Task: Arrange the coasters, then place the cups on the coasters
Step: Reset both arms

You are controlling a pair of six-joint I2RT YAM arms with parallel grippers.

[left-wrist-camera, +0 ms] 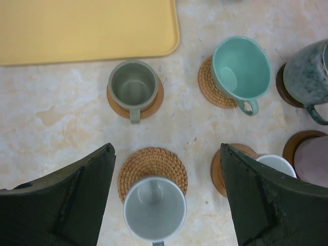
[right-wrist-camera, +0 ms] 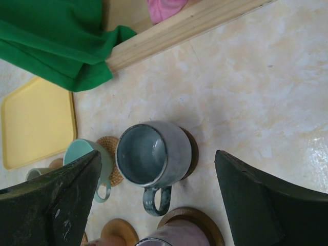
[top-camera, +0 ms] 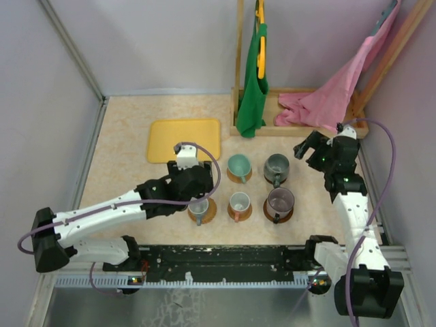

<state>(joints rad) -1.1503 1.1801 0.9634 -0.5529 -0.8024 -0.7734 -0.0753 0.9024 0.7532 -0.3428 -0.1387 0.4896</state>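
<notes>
Six cups stand on round coasters in two rows. In the back row are a grey-green cup (left-wrist-camera: 133,84), a teal cup (top-camera: 239,165) and a speckled grey-blue cup (right-wrist-camera: 154,154) on a dark coaster (right-wrist-camera: 191,154). In the front row are a pale grey cup (left-wrist-camera: 154,209) on a woven coaster (left-wrist-camera: 151,163), a small cup with a white inside and a coral handle and a purplish cup (top-camera: 280,200). My left gripper (left-wrist-camera: 166,154) hangs open over the pale grey cup, its fingers clear of it. My right gripper (right-wrist-camera: 157,154) is open to the right of the speckled cup, holding nothing.
A yellow tray (top-camera: 184,139) lies at the back left. A wooden rack (top-camera: 293,95) at the back carries a green cloth (top-camera: 253,82) and a pink cloth (top-camera: 327,95). Enclosure walls stand on both sides. My left arm hides the grey-green cup in the top view.
</notes>
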